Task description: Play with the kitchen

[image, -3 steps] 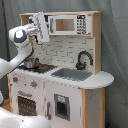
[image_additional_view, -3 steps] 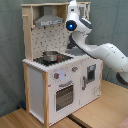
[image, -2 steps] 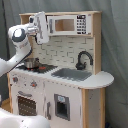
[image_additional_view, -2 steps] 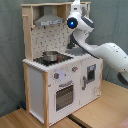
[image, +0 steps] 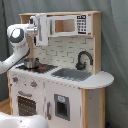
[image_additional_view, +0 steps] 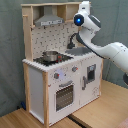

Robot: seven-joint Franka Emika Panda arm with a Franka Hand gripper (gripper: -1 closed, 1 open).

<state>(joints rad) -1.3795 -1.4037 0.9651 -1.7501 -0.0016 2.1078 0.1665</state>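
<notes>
Item: the kitchen, white and pale wood, standing on a wooden floor before a grey-green curtain backdrop.

Counter: pale, with a rounded end. A grey sink is set in its middle, with a black faucet at the back edge. The stovetop sits at the opposite end and carries a metal pot.

Above: a hood over the stove, a microwave beside it, and a tiled back wall.

Below: an oven door.

Arm: white, raised to the upper shelf. Its claw is at hood height; how far it is open cannot be told.
</notes>
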